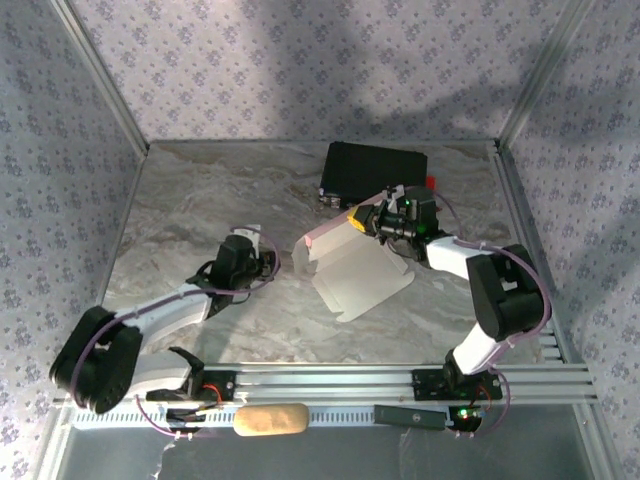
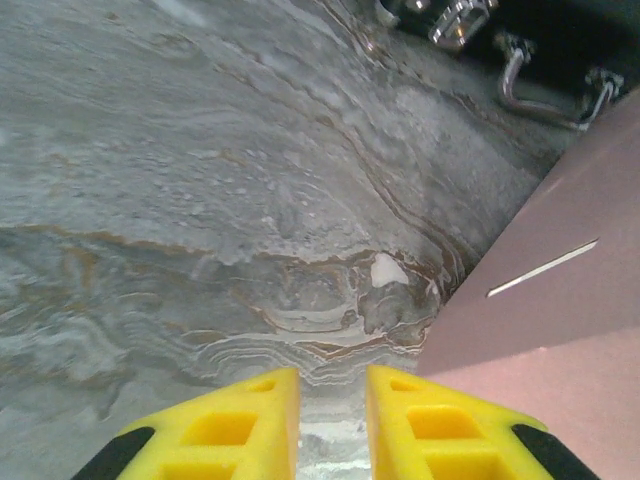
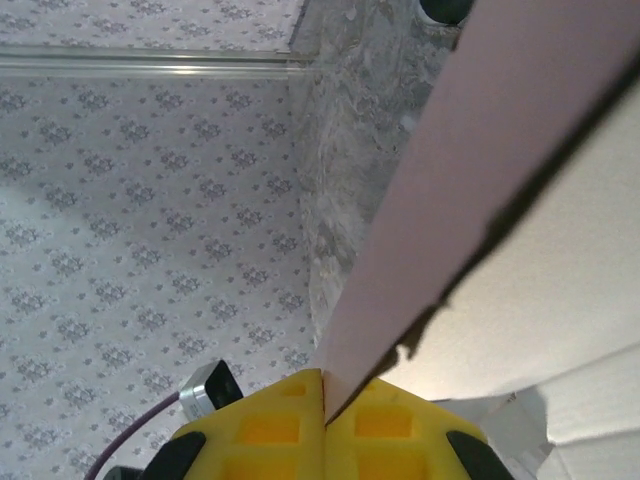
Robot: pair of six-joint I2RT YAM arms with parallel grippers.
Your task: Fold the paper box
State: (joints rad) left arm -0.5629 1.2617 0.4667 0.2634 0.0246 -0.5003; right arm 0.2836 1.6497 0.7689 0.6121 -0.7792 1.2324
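The pink-and-white paper box [image 1: 360,275] lies part-folded right of the marbled tabletop's [image 1: 200,190] centre, with 1 pink flap raised. The right gripper [image 1: 358,222] pinches that flap's edge between its 2 yellow fingers [image 3: 385,430]. The left gripper [image 2: 332,420] is low, just beside the box's left edge. Its fingers are a narrow gap apart and empty. A black rectangular case [image 1: 373,172] sits at the far edge.

- I can read no text, number, brand or sign in any of my views.
- The paper box [image 1: 355,275] shows me plain pink card.
- The black case [image 1: 375,170] at the back is too small to tell any label.
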